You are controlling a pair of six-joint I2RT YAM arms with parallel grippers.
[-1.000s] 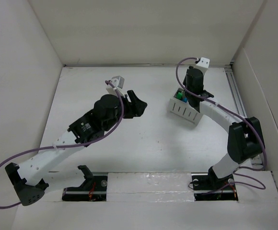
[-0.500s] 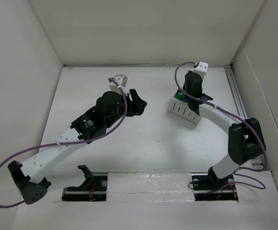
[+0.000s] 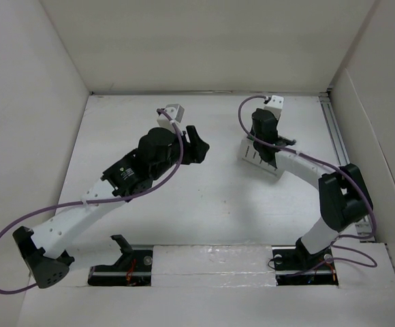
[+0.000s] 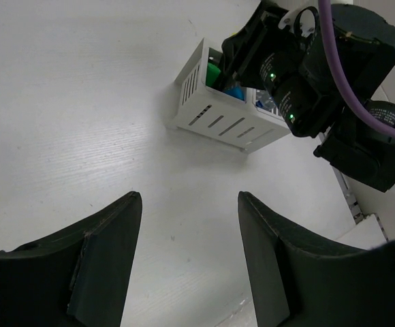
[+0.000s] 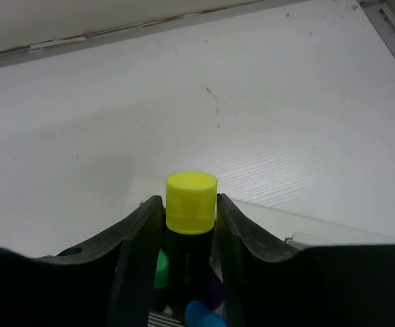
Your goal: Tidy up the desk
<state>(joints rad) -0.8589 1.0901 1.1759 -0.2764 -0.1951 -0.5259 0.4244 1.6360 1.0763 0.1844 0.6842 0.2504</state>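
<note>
The desk is a white tabletop between white panels. On it at the back right stands a small white slotted box with green, blue and purple markers in it. My right gripper hangs over this box. Its jaws sit close against a black marker with a yellow cap, which stands upright with its lower end down among the others. My left gripper hovers open and empty above bare desk left of the box.
White panels wall the desk on the left, back and right. A metal rail runs along the right edge. A small black part lies by the arm bases at the near edge. In the left wrist view the right arm looms over the box.
My right wrist has shifted left over the box with the yellow-capped marker. The left arm has crept slightly forward and to the right, its jaws still wide.
</note>
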